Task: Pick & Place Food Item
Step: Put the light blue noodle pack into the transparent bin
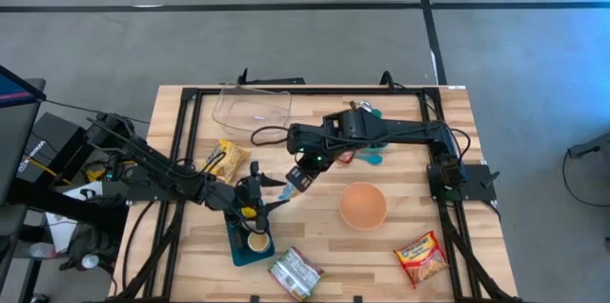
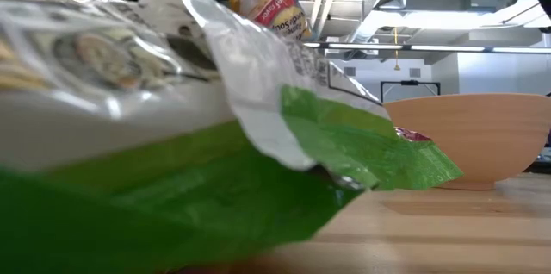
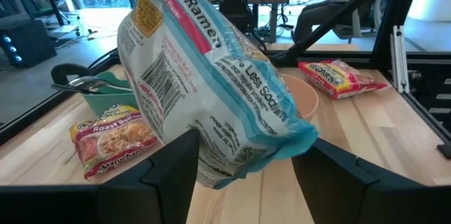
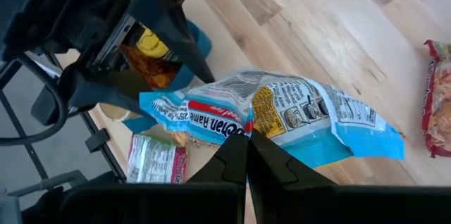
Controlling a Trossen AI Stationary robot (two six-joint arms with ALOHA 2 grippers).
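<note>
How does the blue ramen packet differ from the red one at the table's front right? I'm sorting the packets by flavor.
The blue ramen packet is held off the table, pinched by the right gripper; the red ramen packet lies flat on the wooden table, untouched. The blue one has a blue-and-white wrapper with a red band; the red one is red and yellow. The blue one is near the table's middle, the red one near the front right corner. Both are sealed noodle packets.

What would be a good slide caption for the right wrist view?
Right tool shut on a blue ramen packet above the wooden table, with the left tool close by.
</note>
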